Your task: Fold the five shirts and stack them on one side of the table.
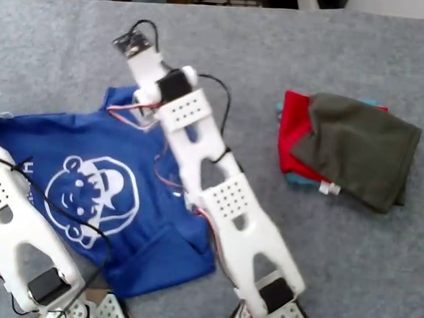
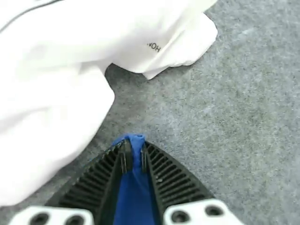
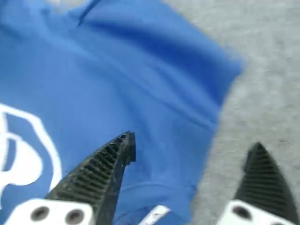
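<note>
1. Left gripper [image 2: 133, 151] pinches a corner of the blue shirt [image 1: 156, 249]; right gripper [image 3: 192, 143] is spread wide over this shirt's edge.
2. Left wrist view shows a white shirt [image 2: 56, 70] near the pinched corner.
3. On the grey table [image 1: 377, 284] the blue shirt lies spread out, white bear print [image 1: 91, 191] up, well apart from the pile [image 1: 356, 150] of folded red, teal and olive shirts.

left end effector [image 2: 133, 149]: clamped on blue shirt [image 2: 135, 192] | right end effector [image 3: 193, 143]: spread wide | right arm [image 1: 227, 199]: stretched forward
</note>
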